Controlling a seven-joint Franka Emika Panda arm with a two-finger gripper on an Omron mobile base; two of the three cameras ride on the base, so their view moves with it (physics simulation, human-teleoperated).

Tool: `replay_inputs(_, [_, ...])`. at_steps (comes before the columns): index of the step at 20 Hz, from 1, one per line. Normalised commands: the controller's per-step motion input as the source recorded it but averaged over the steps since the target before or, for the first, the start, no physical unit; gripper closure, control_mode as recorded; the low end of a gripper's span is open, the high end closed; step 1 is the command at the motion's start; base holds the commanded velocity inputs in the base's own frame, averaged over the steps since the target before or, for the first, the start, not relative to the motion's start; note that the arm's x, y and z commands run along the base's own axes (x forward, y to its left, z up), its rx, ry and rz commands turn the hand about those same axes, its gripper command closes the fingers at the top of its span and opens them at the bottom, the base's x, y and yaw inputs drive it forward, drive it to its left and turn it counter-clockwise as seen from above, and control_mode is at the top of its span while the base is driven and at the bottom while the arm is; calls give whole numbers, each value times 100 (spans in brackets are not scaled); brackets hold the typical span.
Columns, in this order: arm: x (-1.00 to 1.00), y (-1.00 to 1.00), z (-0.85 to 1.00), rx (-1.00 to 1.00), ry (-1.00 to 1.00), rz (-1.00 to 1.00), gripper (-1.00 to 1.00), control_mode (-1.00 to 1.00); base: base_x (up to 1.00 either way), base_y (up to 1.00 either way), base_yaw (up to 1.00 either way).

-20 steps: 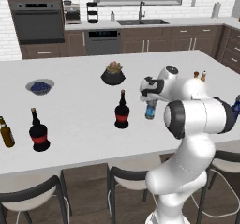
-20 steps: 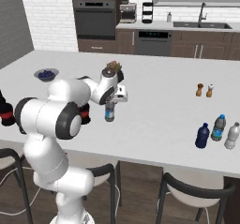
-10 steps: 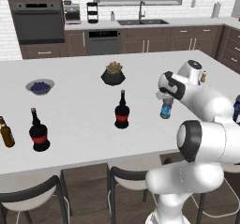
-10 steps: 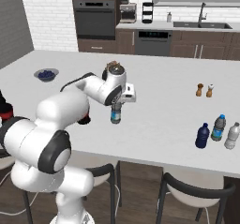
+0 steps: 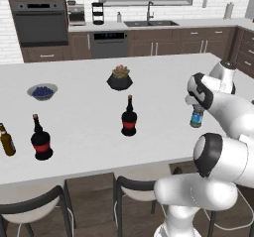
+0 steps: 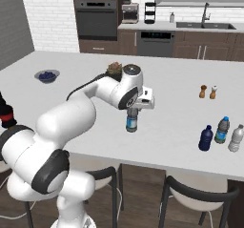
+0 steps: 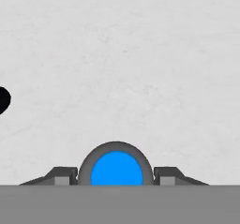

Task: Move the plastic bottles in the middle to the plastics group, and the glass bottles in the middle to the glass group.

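Note:
My gripper [image 6: 132,111] is shut on a clear plastic bottle [image 6: 132,122] with a blue cap and blue label, held upright just over the white counter [image 6: 171,127]. In the hand view its blue cap [image 7: 116,169] sits between my fingertips [image 7: 63,176]. From the left base view the same bottle [image 5: 197,117] hangs under my gripper [image 5: 197,106]. To the right stand a dark blue bottle [image 6: 205,138], a clear blue-capped one [image 6: 221,129] and a pale one [image 6: 235,138]. One black red-banded bottle [image 5: 129,118] stands mid-counter, another [image 5: 40,141] far left beside an amber bottle [image 5: 6,140].
A bowl of blueberries [image 5: 42,91] and a potted plant [image 5: 119,78] sit further back on the counter. Two small shakers [image 6: 208,92] stand behind the bottles on the right. Stools [image 6: 200,198] line the near edge.
My arm has swung to the right over the counter with the clear bottle in its grip, away from the middle black bottle and toward the bottles at the right end.

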Motion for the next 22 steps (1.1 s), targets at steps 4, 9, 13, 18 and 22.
replay_inputs(4, [-19, -74, 9, -1, 5, -10, 100, -100, 0, 0, 0])
replay_inputs(9, [-7, -78, 0, -4, 0, -16, 100, -100, 0, 0, 0])
replay_inputs(13, [-34, -79, -1, 0, -2, -4, 100, -100, 0, 0, 0])
replay_inputs(18, [-57, -78, -11, 0, -16, -1, 100, -100, 0, 0, 0])
replay_inputs(22, [-43, -76, -5, -1, -7, 0, 100, -100, 0, 0, 0])
